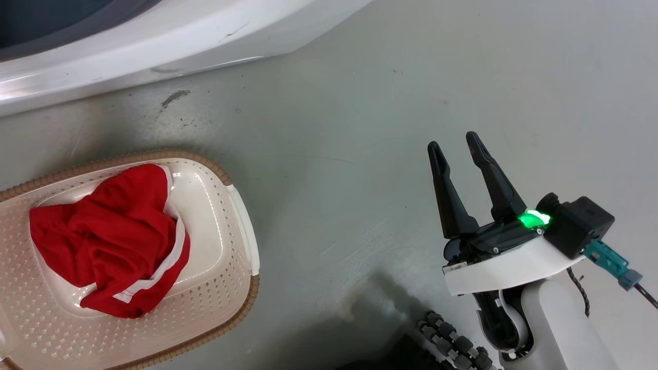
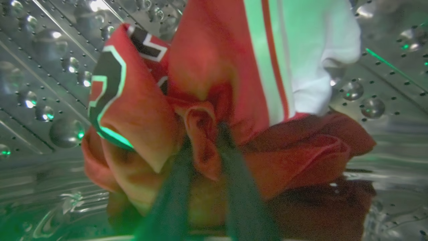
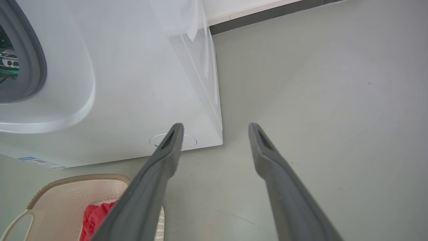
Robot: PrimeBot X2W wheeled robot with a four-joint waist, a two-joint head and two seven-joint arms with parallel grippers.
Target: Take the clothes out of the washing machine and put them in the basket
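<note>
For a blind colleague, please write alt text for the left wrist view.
The left gripper is shut on a fold of a red garment with white stripes, inside the washing machine's perforated steel drum. The fabric bunches around the two dark fingers; green light tints the scene.

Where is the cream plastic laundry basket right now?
The cream-white perforated plastic basket with a brown rim sits at the head view's lower left, on the grey floor in front of the white washing machine, holding a bright red garment.
</note>
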